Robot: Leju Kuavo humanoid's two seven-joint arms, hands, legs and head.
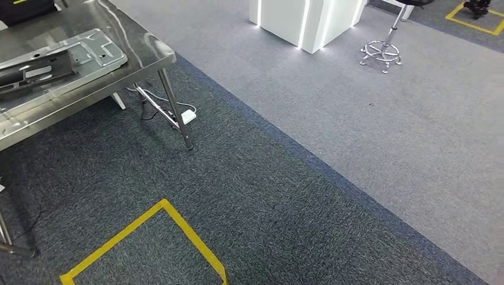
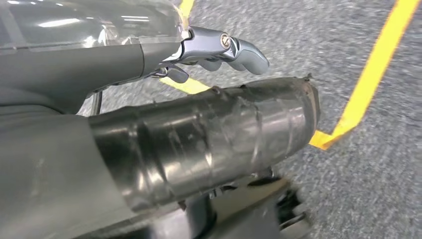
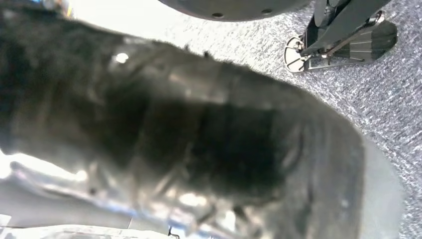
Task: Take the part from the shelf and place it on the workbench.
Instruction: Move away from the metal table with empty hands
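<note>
"Two things: where is the part, and what are your hands doing?" the operator asks.

"From my head I see the silver pressed sheet-metal part [image 1: 71, 59] lying flat on the stainless-steel workbench [image 1: 142, 47], far to my left. One rounded corner of the part sits near the bench's front edge, inside the rim. As for my hands, the left is set open, but I cannot tell about the right, nor whether either one is moving. My left hand [image 2: 204, 139] shows its thick tape-wrapped thumb across the wrist view, with silver-grey fingers [image 2: 239, 47] reaching out beyond it over the carpet. Whether anything lies in the palm is hidden. My right hand [image 3: 199, 144] is a dark blur close to its camera, so I cannot tell whether it holds anything."

"How much room around the bench?"

"Plenty on the near side. The bench corner juts toward me on a slim steel leg [image 1: 176, 110]. A white power strip [image 1: 188, 116] and its cables lie on the floor just beside that leg, under the tabletop's edge. Dark blue-grey carpet [image 1: 267, 196] runs open from there to me, marked by a yellow tape square [image 1: 178, 222] low in my view."

"And further out?"

"The dark carpet ends in a straight diagonal edge against pale grey carpet [image 1: 386, 136]. Well beyond it stand a white lit column [image 1: 309, 21] and the chrome base of a stool [image 1: 380, 54], both well apart from the bench."
</note>
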